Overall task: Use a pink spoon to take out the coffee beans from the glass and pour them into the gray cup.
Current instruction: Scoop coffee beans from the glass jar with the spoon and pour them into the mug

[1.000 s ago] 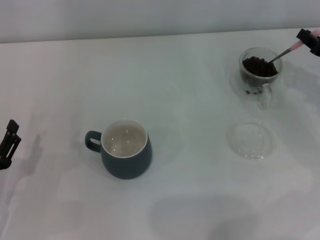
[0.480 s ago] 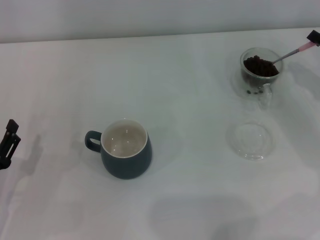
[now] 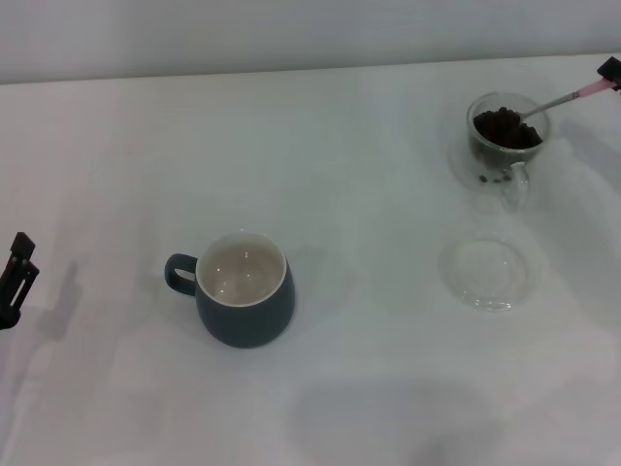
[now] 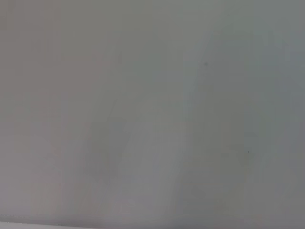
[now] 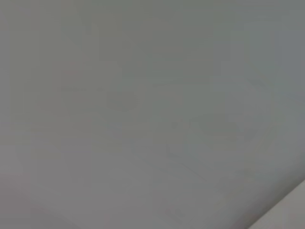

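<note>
In the head view the clear glass (image 3: 506, 136) stands at the far right, heaped with dark coffee beans (image 3: 505, 128). The pink spoon (image 3: 566, 98) has its silver bowl in the beans and its pale pink handle slanting up to my right gripper (image 3: 610, 71), which holds the handle at the frame's right edge. The gray cup (image 3: 243, 288), dark blue-gray with an off-white inside, stands at centre-left with its handle pointing left; no beans show in it. My left gripper (image 3: 16, 277) is parked at the left edge. Both wrist views show only blank grey surface.
A shallow clear glass dish (image 3: 487, 271) lies on the white table (image 3: 369, 214) in front of the glass. A few loose beans show low inside the glass wall. The table's far edge runs along the top.
My right gripper has drawn back to the right, mostly out of frame. The spoon now lies flatter, its bowl still down in the beans.
</note>
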